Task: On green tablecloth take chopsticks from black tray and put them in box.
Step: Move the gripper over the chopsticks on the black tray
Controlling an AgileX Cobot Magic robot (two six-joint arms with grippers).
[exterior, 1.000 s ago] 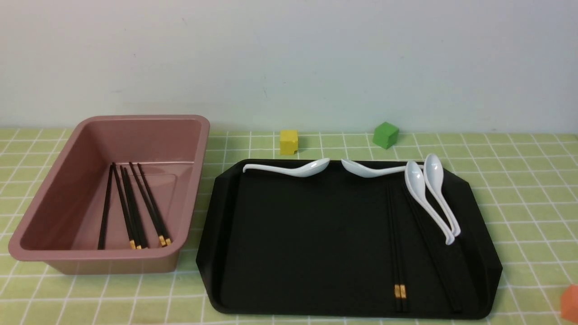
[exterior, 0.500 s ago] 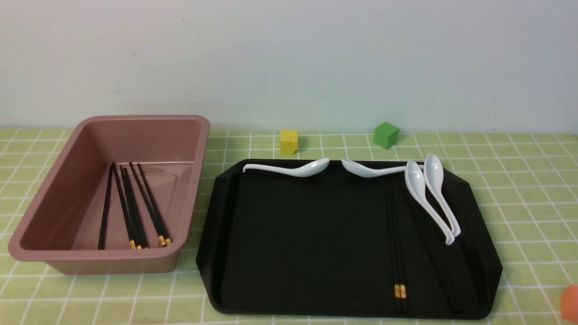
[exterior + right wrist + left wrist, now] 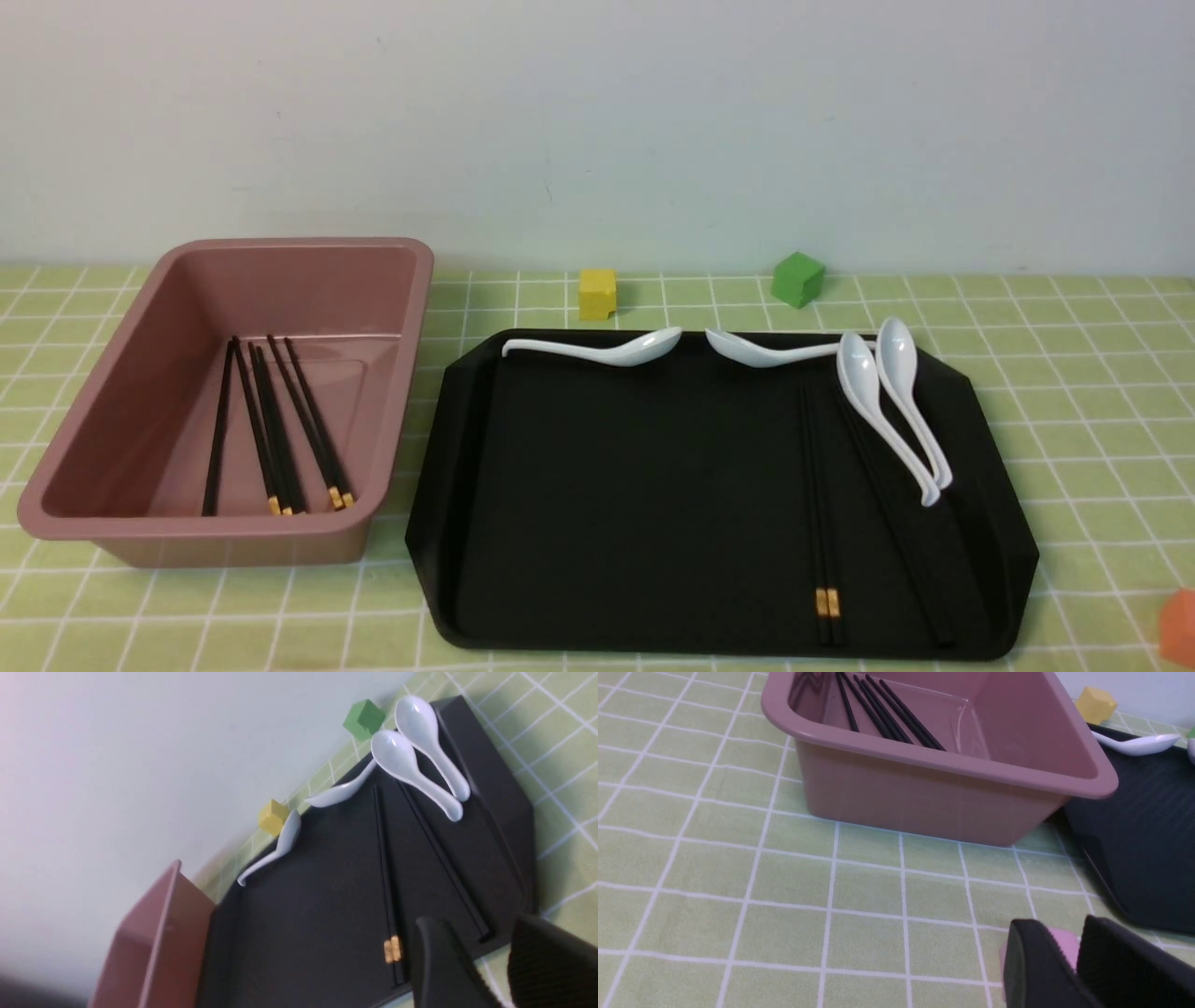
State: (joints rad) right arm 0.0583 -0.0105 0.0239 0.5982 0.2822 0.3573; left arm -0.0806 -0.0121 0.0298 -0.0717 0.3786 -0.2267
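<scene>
The black tray (image 3: 653, 635) lies on the green tablecloth (image 3: 1102, 411), right of the pink box (image 3: 411, 308). A pair of chopsticks (image 3: 820, 504) with gold bands lies in the tray's right half. Another pair (image 3: 901, 551) lies beside it, its far ends under two white spoons. Several chopsticks (image 3: 271, 429) lie in the box. Neither gripper shows in the front view. My left gripper (image 3: 1066, 933) is open and empty, low over the cloth in front of the box (image 3: 924, 784). My right gripper (image 3: 472, 931) is open and empty in front of the tray's near edge, by the chopsticks' thick ends (image 3: 391, 949).
Several white spoons (image 3: 887, 401) rest on the tray's far and right rim. A yellow block (image 3: 597, 293) and a green block (image 3: 797, 279) stand behind the tray. An orange block (image 3: 1178, 625) sits at the front right edge. A pink block (image 3: 1066, 947) lies behind my left fingertips.
</scene>
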